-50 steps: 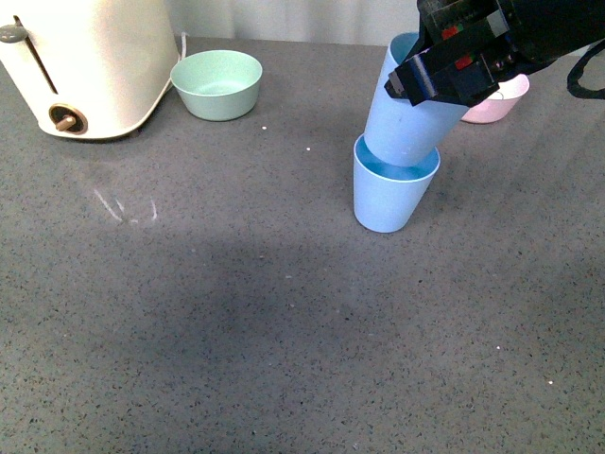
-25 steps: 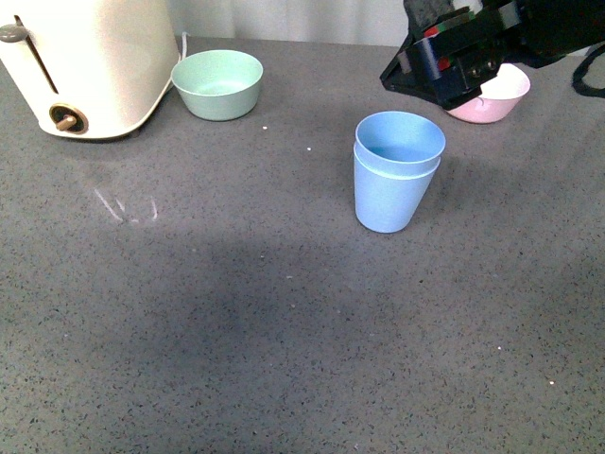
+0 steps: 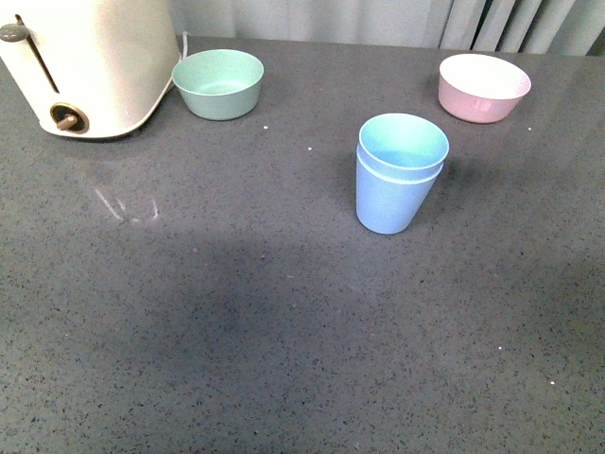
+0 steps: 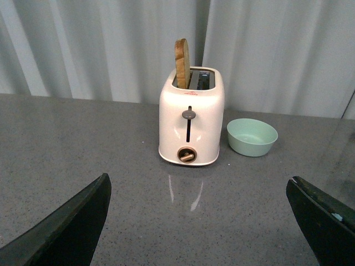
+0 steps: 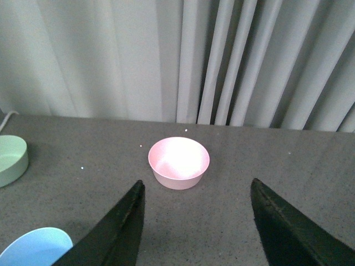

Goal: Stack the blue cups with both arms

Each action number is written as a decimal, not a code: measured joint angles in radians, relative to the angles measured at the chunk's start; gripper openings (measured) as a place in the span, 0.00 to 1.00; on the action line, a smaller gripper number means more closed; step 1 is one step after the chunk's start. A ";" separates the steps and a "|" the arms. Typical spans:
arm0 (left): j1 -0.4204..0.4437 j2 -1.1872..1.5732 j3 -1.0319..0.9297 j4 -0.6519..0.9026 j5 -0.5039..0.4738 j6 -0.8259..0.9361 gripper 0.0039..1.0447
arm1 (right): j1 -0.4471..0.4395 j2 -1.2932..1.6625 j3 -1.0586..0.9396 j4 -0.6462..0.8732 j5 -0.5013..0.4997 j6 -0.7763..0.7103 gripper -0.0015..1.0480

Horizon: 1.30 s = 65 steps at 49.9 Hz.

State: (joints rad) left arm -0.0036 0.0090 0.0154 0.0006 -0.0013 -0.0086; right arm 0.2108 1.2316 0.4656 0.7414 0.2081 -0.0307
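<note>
Showing spread, empty fingers in both wrist views: left gripper [image 4: 199, 221] released, fingers [image 4: 72, 227] wide apart above bare counter; right gripper [image 5: 194, 233] released too, fingers [image 5: 116, 233] parted, holding nothing. Framed between the left fingers: toaster [image 4: 191, 124] with a bread slice [image 4: 182, 64] standing in a slot, green bowl [image 4: 252, 137] just beside. Between the right fingers: pink bowl [image 5: 178, 162]. Nested one inside the other, cups [image 3: 397, 175] upright mid-counter [image 3: 284, 331], touched by neither gripper, well apart from both bowls.
</note>
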 joint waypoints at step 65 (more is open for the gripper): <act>0.000 0.000 0.000 0.000 0.001 0.000 0.92 | -0.209 -0.803 -0.443 -0.317 -0.209 0.021 0.02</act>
State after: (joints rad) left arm -0.0036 0.0090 0.0151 0.0002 -0.0002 -0.0086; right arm 0.0017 0.4282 0.0231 0.4248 -0.0006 -0.0101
